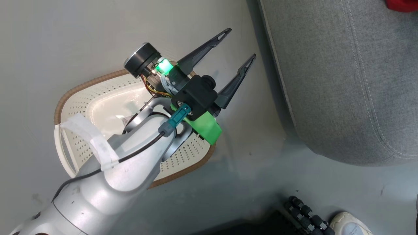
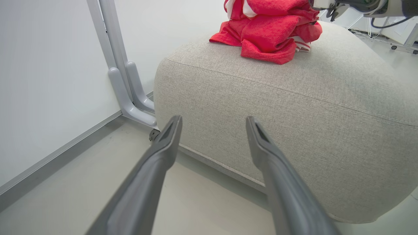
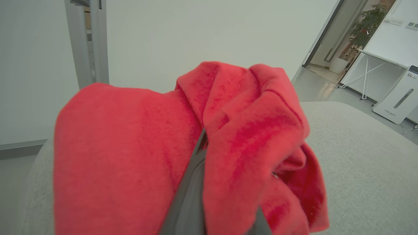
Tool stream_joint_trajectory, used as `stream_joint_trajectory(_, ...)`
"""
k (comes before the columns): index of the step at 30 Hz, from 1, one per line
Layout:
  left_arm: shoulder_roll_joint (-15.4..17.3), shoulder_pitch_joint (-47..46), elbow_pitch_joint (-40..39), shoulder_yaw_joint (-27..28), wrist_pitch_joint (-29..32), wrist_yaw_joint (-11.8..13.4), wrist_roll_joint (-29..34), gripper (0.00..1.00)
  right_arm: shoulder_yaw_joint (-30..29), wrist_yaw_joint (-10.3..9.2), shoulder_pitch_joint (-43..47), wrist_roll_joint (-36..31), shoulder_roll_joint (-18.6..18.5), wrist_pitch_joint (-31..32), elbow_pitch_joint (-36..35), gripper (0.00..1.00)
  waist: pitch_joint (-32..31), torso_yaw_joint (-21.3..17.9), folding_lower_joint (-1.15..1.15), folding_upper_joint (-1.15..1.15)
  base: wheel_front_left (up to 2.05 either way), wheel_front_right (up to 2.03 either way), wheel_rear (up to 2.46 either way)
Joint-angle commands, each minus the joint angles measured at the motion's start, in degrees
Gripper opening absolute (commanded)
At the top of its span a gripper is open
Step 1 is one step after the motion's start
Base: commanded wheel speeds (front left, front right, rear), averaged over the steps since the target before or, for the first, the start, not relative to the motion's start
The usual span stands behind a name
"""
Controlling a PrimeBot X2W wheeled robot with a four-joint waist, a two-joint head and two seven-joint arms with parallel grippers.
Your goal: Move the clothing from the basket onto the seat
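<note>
On the seat [image 2: 294,114], the red clothing [image 2: 267,36] sits heaped, and the right jaws are pressed together on a fold of it, with fabric draped around them. Between the seat and the basket [image 1: 78,107], the left jaws stand spread, holding nothing, pointing at the seat's side, well apart from the clothing.

The clothing [image 2: 267,36], bright red with white stripes, is lying bunched in a heap on top of the grey woven seat [image 2: 294,107]. The cream perforated basket [image 1: 76,107], brown-rimmed, is sitting upright on the floor, left of the seat and apart from it.
</note>
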Motion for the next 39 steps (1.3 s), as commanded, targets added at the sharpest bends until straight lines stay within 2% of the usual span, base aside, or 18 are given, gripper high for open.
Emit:
stream_joint_trajectory(1,0.4,-1.0,0.2,0.2,-0.5,0.6,-0.3,1.00,0.0,-0.06,1.4,-0.4,0.1,-0.2,0.8,0.00,-0.4,0.1,-0.01,0.53,0.00,0.00,0.00)
stream_joint_trajectory(5,0.6,-0.6,0.6,0.2,-0.8,0.6,-0.7,1.00,0.1,-0.07,2.4,-0.6,0.4,-0.2,1.7,0.02,-1.3,0.0,-0.01,0.53,0.00,0.00,0.00)
stream_joint_trajectory(6,0.6,-0.4,0.7,0.1,-0.9,0.7,-0.8,1.00,0.2,-0.07,2.6,-0.7,0.5,-0.2,1.9,0.39,-1.6,-0.1,-0.01,0.53,0.00,0.00,0.00)
stream_joint_trajectory(7,0.6,-0.2,0.8,0.1,-0.9,0.8,-0.9,1.00,0.2,-0.07,2.8,-0.9,0.6,-0.2,2.0,1.00,-2.1,-0.1,-0.01,0.53,0.00,0.00,0.00)
stream_joint_trajectory(14,-0.3,1.7,2.0,0.2,-2.0,1.2,-2.1,1.00,1.3,-0.06,6.9,-0.8,1.4,-0.2,0.3,1.00,-6.7,-0.3,-0.01,0.53,0.00,0.00,0.00)
stream_joint_trajectory(27,-1.3,8.5,4.8,2.6,-3.5,2.8,-5.5,1.00,7.0,-0.06,22.2,1.8,3.4,-0.2,-8.7,1.00,-19.4,-1.3,-0.01,0.53,0.00,0.00,0.00)
stream_joint_trajectory(33,-0.5,12.7,3.7,6.3,-3.4,4.1,-6.3,1.00,12.3,-0.06,27.1,4.3,3.9,-0.2,-13.5,1.00,-23.4,0.1,-0.01,0.53,0.00,0.00,0.00)
stream_joint_trajectory(39,-0.2,17.2,2.1,11.9,-3.4,5.6,-7.2,1.00,17.5,-0.06,30.4,5.7,5.2,-0.2,-17.1,1.00,-26.6,3.1,-0.01,0.53,0.00,0.00,0.00)
